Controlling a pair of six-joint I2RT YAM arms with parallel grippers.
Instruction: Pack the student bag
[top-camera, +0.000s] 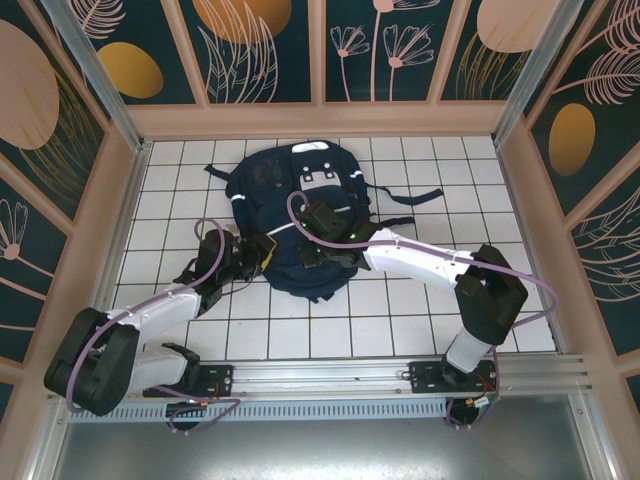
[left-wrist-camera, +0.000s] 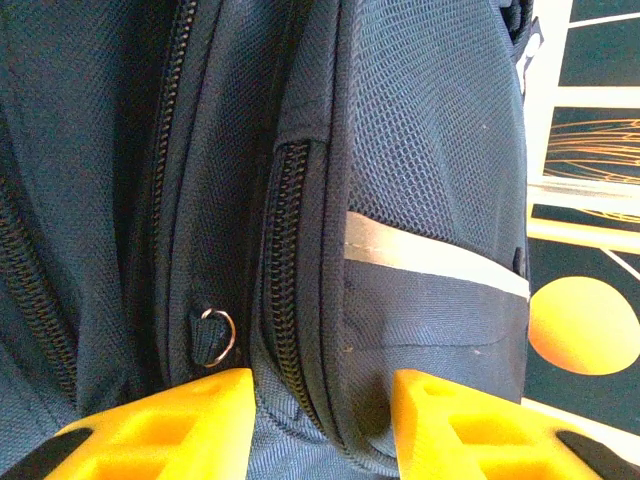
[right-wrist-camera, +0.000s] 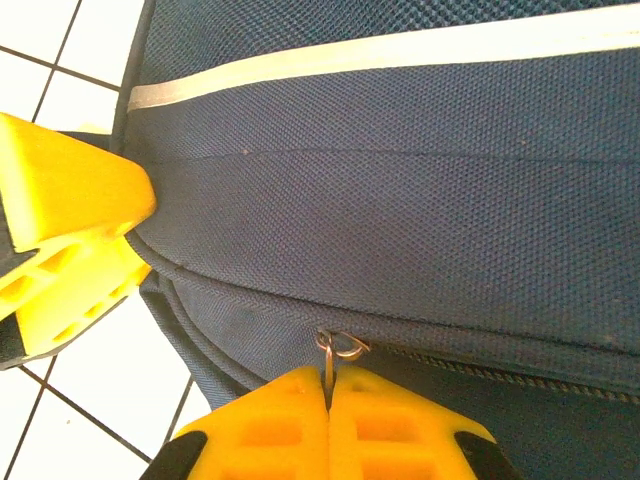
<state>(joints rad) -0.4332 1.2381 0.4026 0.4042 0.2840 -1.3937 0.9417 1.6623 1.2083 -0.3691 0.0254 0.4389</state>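
A: Bag lies mid-frame in the top view. Right gripper has its jaws pressed together on the zip pull, bottom centre of its wrist view.
B: Left gripper?
A: Jaws apart, either side of a zip at bottom centre. Can't tell if they bite the fabric.
B: I'd get a firm pinch there first, then draw the pull along the zip line, low and straight. A sideways tug could slip that thin pull out.
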